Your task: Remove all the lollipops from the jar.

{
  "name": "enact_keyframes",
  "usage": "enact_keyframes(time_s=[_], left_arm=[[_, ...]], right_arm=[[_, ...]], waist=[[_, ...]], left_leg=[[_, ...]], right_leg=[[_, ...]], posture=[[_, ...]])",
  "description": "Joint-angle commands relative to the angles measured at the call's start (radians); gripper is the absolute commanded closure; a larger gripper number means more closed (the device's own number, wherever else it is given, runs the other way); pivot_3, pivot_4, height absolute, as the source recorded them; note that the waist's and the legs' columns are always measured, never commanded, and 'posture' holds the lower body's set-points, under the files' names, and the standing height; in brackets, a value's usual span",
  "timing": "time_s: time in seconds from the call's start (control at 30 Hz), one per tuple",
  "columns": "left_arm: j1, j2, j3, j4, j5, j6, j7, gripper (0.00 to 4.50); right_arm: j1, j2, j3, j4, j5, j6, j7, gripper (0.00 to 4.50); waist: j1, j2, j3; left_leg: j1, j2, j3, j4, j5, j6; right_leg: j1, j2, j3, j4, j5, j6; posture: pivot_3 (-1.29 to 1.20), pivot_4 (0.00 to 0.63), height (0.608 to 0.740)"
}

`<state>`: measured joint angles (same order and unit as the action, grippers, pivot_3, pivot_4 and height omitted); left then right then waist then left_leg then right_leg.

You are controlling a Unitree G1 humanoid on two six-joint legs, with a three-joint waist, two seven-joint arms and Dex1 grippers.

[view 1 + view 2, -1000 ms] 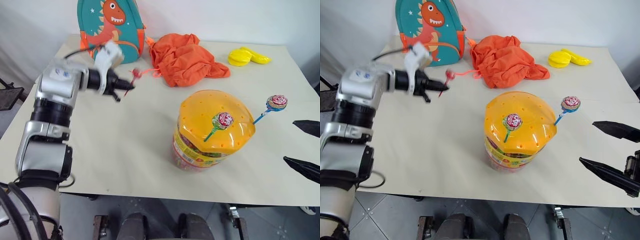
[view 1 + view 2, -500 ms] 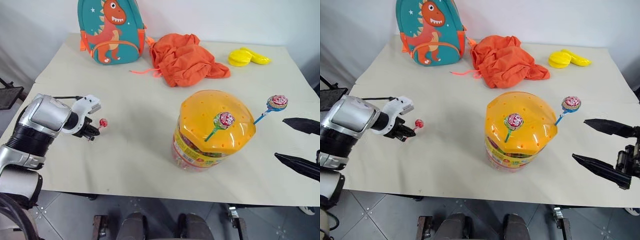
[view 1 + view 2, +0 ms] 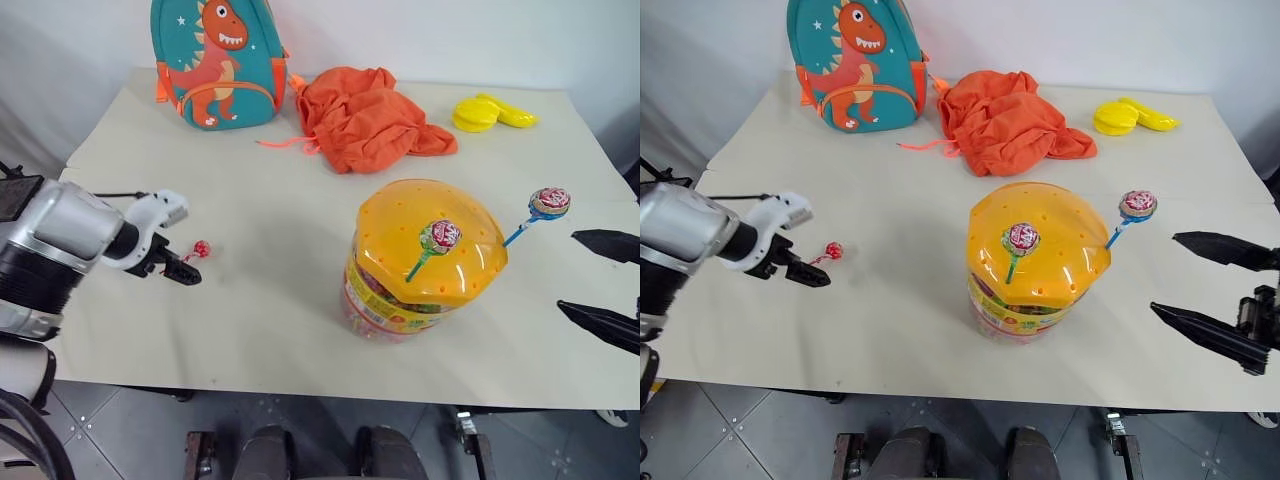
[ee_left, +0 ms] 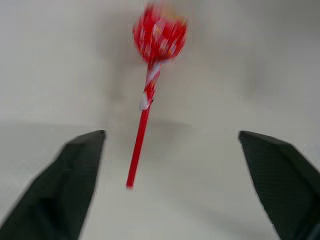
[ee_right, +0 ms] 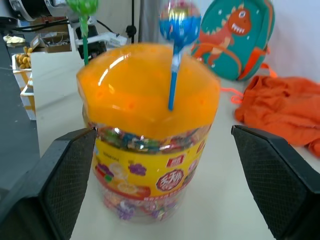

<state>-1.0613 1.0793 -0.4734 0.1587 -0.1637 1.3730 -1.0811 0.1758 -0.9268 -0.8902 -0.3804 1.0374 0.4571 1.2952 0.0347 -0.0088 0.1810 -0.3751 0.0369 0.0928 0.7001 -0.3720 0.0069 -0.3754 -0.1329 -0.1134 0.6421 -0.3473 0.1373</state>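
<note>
— Where's the red lollipop [image 3: 202,248]?
— On the surface [image 3: 270,300], just off the tips of the left gripper [image 3: 183,272], whose fingers stand apart with nothing between them.
— And the other two?
— The green-stick lollipop [image 3: 439,238] and the blue-stick lollipop [image 3: 549,203] stand in the orange lid of the jar [image 3: 425,262]. The right gripper [image 3: 1215,295] waits near it, spread wide, holding nothing.

Bright even light, soft shadows; left wrist view blurry w/ motion.
</note>
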Motion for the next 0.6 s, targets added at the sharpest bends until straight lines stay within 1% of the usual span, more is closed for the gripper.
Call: enact_keyframes(time_s=[0.03,0.2,0.33,0.37,0.43,0.47,0.57,0.6], left_arm=[[-0.076,0.012,0.072,0.007,-0.032,-0.054,-0.039,0.02],[-0.120,-0.012,0.153,0.033,-0.072,-0.139,-0.069,0.02],[-0.097,-0.068,0.295,0.029,-0.131,-0.283,-0.065,0.02],[-0.082,-0.089,0.337,0.017,-0.152,-0.333,-0.065,0.02],[-0.042,-0.195,0.494,-0.006,-0.239,-0.472,-0.038,0.02],[-0.015,-0.235,0.541,-0.026,-0.270,-0.536,-0.045,0.02],[0.047,-0.330,0.615,-0.059,-0.338,-0.659,-0.072,0.02],[0.059,-0.345,0.621,-0.067,-0.351,-0.675,-0.080,0.02]], right_arm=[[0.003,0.010,-0.060,0.005,0.043,0.006,0.012,0.00],[0.005,0.016,-0.069,-0.002,0.042,-0.001,0.002,0.00],[0.008,0.018,-0.074,0.000,0.034,-0.005,-0.002,0.00],[0.009,0.022,-0.077,0.001,0.032,-0.007,-0.007,0.00],[0.018,0.038,-0.086,0.000,0.033,-0.002,-0.035,0.00],[0.032,0.051,-0.089,-0.004,0.031,-0.003,-0.039,0.00],[0.066,0.083,-0.093,-0.008,0.017,-0.015,-0.043,0.00],[0.074,0.089,-0.097,-0.009,0.017,-0.018,-0.042,0.00]], waist=[[0.004,0.000,0.000],[0.002,0.000,0.000],[0.003,0.000,0.000],[0.003,0.000,0.000],[0.005,0.000,0.000],[0.008,0.000,0.000],[0.008,0.000,0.000],[0.007,0.000,0.000]], left_leg=[[0.000,0.000,0.000,0.000,0.000,0.000],[0.000,0.000,0.000,0.000,0.000,0.000],[0.000,0.000,0.000,0.001,0.000,0.000],[0.000,0.000,0.000,0.001,0.000,0.000],[0.000,0.000,0.000,0.001,0.000,0.000],[0.000,0.000,-0.001,0.002,0.000,0.000],[-0.001,0.000,-0.001,0.003,-0.001,0.001],[-0.001,0.000,-0.001,0.003,-0.001,0.001]], right_leg=[[0.000,0.000,0.000,0.000,0.000,0.000],[0.000,0.000,0.000,0.000,0.000,0.000],[0.000,0.000,0.000,0.000,0.000,0.000],[0.000,0.000,0.000,0.000,0.000,0.000],[0.000,-0.001,0.000,0.000,0.000,0.000],[0.000,-0.001,0.000,0.002,0.000,0.000],[0.000,-0.001,0.000,0.002,0.000,0.000],[0.000,-0.001,-0.001,0.002,0.000,0.000]], posture=[[0.00,0.150,0.740],[0.00,0.150,0.740],[0.00,0.150,0.740],[0.00,0.150,0.740],[0.00,0.150,0.740],[0.00,0.150,0.740],[0.00,0.150,0.740],[0.00,0.150,0.740]])
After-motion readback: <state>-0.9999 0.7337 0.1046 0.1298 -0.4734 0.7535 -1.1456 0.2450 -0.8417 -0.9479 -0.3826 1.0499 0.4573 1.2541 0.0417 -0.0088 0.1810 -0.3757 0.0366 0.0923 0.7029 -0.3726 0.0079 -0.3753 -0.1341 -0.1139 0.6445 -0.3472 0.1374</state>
